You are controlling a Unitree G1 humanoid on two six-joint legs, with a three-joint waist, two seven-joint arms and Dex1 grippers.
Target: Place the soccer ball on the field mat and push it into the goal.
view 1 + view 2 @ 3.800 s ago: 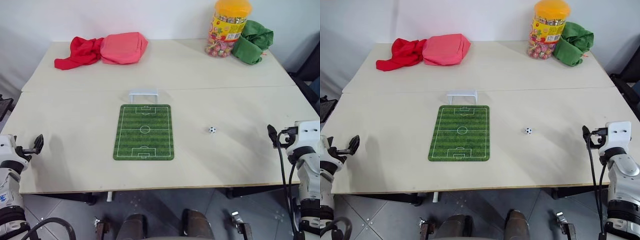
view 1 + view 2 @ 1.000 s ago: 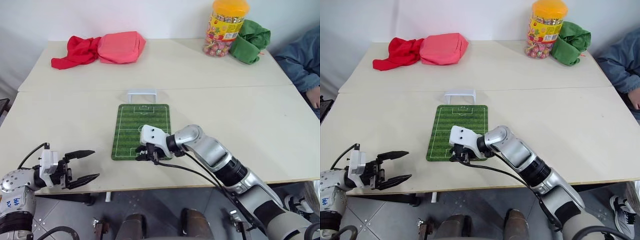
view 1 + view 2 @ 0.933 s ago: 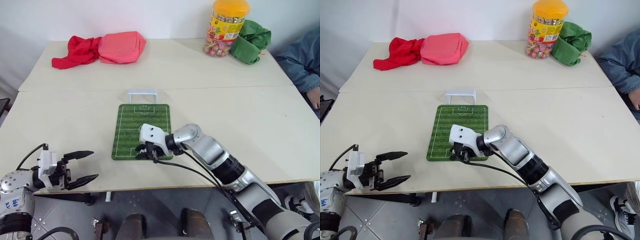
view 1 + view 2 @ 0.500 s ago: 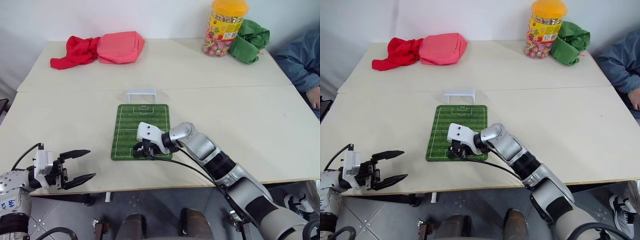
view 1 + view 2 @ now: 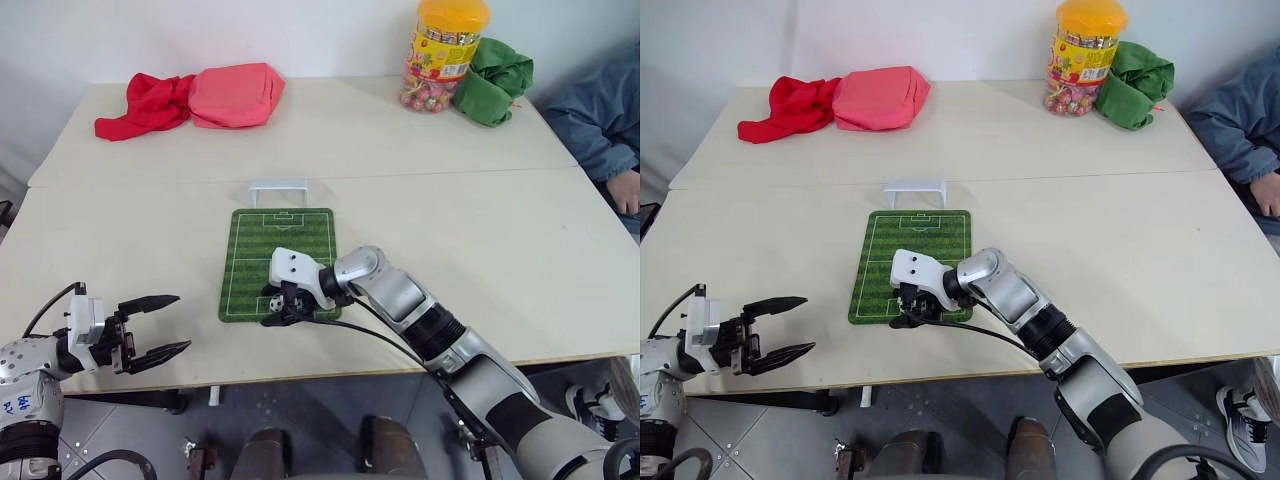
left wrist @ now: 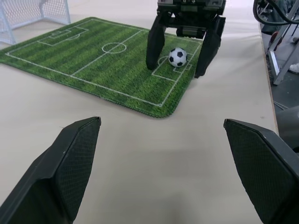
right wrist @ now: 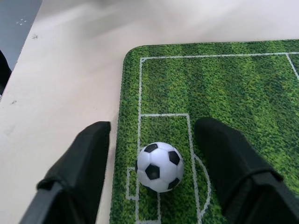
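The soccer ball (image 7: pixel 159 166) is seen resting on the field mat (image 7: pixel 243 84), at its near penalty box, between the spread, released fingers of the right claw (image 7: pixel 159 163), untouched.

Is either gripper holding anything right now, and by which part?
Nothing. The soccer ball sits free on the field mat between the right gripper's open fingers.
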